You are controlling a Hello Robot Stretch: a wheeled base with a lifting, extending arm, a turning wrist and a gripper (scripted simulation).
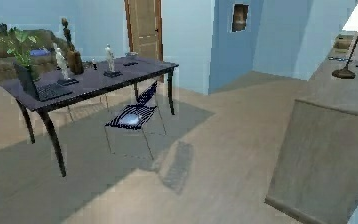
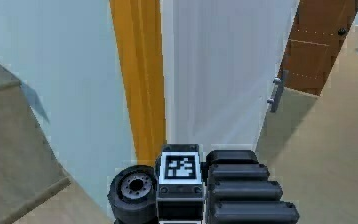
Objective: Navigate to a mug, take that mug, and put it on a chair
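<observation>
A dark long table (image 1: 137, 76) stands in the forward view's left half, with a chair (image 1: 135, 116) with a blue striped seat tucked at its near side. A small pale thing (image 1: 132, 56) sits at the table's far end; its shape is too small to name. In the arm side view the gripper's dark round body (image 2: 135, 193) sits low, left of a white square with black marks (image 2: 181, 166). The arm's dark stacked segments (image 2: 245, 190) lie to the right. I can't make out the gripper's far end, so I cannot tell whether it holds anything.
On the table stand a potted plant (image 1: 25, 60), two small statues (image 1: 61, 64) and a flat dark item. Behind are a sofa (image 1: 7, 60) and a brown door (image 1: 144, 28). A wooden counter (image 1: 327, 150) with a lamp (image 1: 353, 40) fills the right. A yellow door frame (image 2: 139, 80) and white door (image 2: 222, 70) stand close.
</observation>
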